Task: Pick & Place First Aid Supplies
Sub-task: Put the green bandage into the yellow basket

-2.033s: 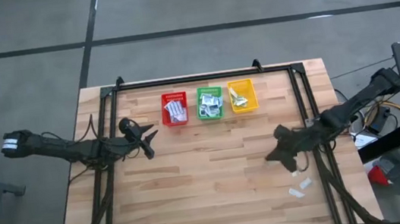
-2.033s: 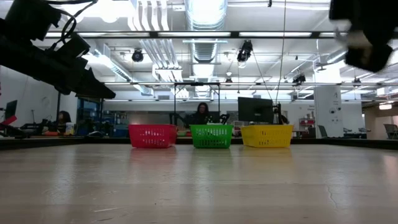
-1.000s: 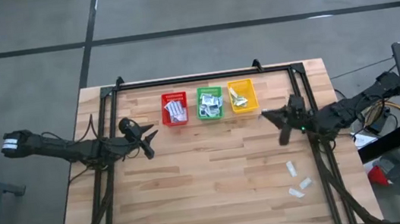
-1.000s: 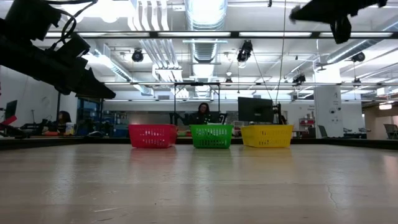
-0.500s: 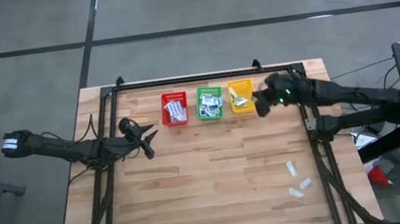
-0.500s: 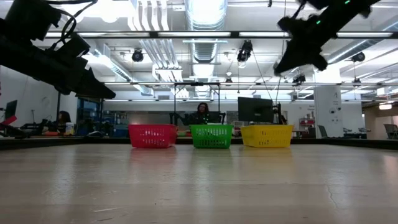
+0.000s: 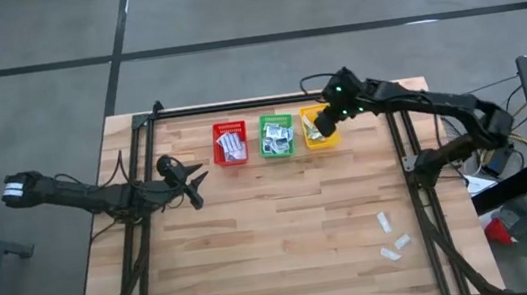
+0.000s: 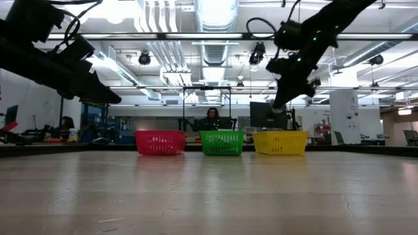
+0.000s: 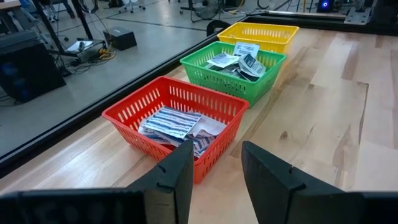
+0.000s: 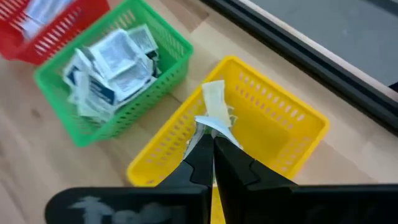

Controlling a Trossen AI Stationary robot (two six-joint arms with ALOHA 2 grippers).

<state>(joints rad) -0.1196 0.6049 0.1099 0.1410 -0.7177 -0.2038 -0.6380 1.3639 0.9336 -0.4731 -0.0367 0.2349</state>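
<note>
First aid supplies were sorted by kind along the far side of the surface (image 7: pixel 253 229): striped oblong packets in the red basket (image 7: pixel 230 144), square white-blue packets in the green basket (image 7: pixel 276 136), pale strips in the yellow basket (image 7: pixel 318 127); three loose packets (image 7: pixel 392 237) lay on the wood near the right edge; one pale strip (image 10: pixel 214 102) was pinched in my right end effector (image 10: pixel 208 134), its fingers pressed together on the strip's lower end, hanging just above the yellow basket; I judged the strip feather-light, thin and floppy, likely slick in its wrapper, so a pinch at one end with the rest dangling seemed adequate, though it could cling to a pad on release; the flat ones on the wood looked harder, best nipped at an edge or corner, since nothing stood proud to take hold of; my left end effector (image 7: pixel 193 181) waited with its fingers spread, short of the red basket; compared with two seconds earlier, the right arm had swung from beside the loose packets up to the yellow basket, three packets lay there where I had counted two, and the left arm had not stirred.
</note>
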